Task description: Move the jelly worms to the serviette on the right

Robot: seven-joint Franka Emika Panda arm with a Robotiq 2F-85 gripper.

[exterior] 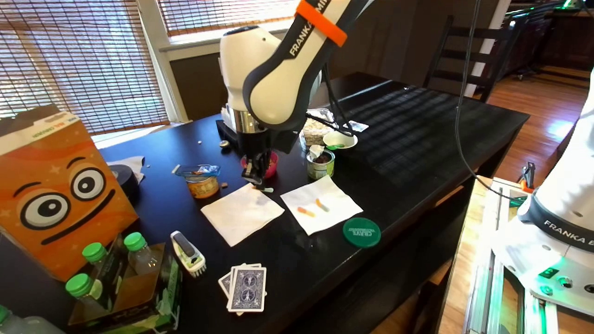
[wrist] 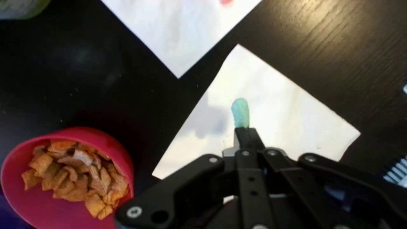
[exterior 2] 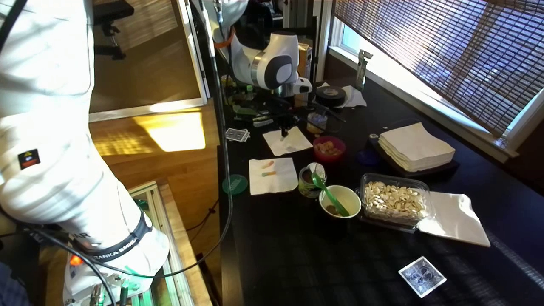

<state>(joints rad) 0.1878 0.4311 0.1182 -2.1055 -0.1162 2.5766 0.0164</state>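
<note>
Green at the end that shows, a jelly worm [wrist: 240, 111] pokes out from the black gripper [wrist: 245, 131], whose tips are pinched tight on the part I can't see. The worm seems to hang in the air over the creamy napkin [wrist: 292, 111], inside its edges. It should be light, soft and bendy, and maybe sticky, so it could flop down or cling to the tips when let go. A gentle pinch near the middle would be best, as a hard squeeze may squash it.

Just beside a corner of the creamy napkin is a pink bowl [wrist: 41, 206]. Past another corner lies the whiter serviette [exterior: 341, 206], which looks like the place to go. Two more jelly worms [exterior 2: 269, 174] lie on it, apart, nearer the edge that faces the creamy napkin. I think the job is to carry this one over and lay it on a bare bit.

A tin can [exterior: 320, 170] stands near one corner of the serviette, and a green lid [exterior: 362, 232] is just beside another, near the edge of the table [exterior: 394, 157]. Farther off sits a napkin stack [exterior 2: 416, 146].
</note>
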